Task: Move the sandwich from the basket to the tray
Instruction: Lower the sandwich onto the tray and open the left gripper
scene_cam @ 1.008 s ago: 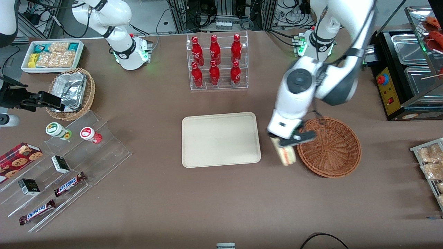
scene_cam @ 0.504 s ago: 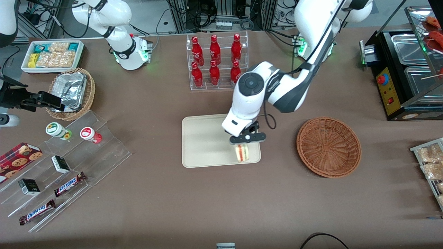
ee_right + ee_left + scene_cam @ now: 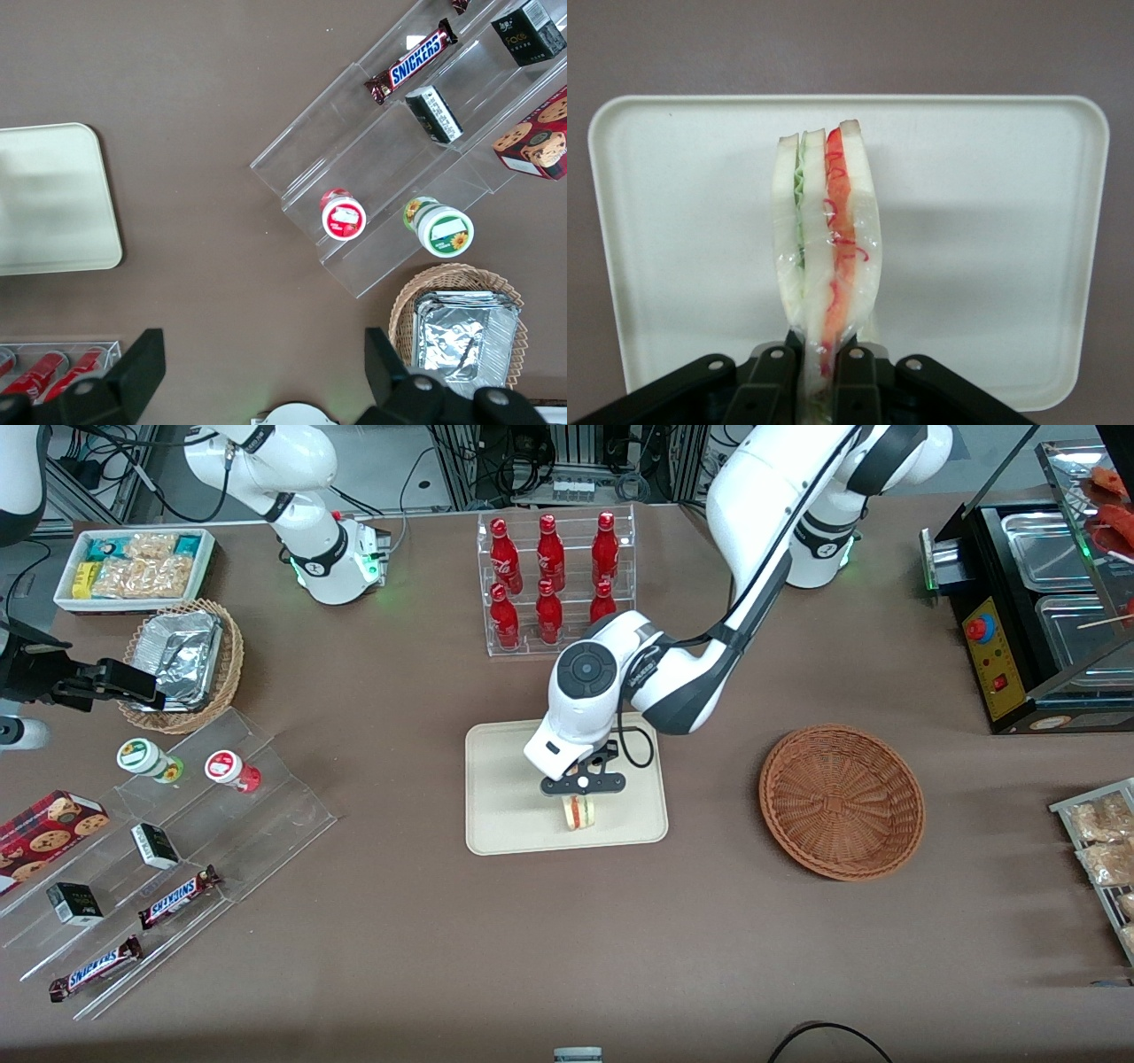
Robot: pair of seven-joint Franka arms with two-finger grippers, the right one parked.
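My left gripper hangs over the cream tray and is shut on the clear-wrapped sandwich. In the left wrist view the sandwich stands on edge between the black fingers, its white bread, green and orange-red layers showing, with the tray under it. I cannot tell whether the sandwich touches the tray. The reddish-brown wicker basket sits beside the tray toward the working arm's end of the table, with nothing in it.
A clear rack of red bottles stands farther from the front camera than the tray. Toward the parked arm's end are clear stepped shelves with snack bars and cups, a tan basket with foil and a white bin of packets.
My left gripper has carried the sandwich from beside the basket across to over the tray, then a little further toward the tray's middle. The basket has not moved.
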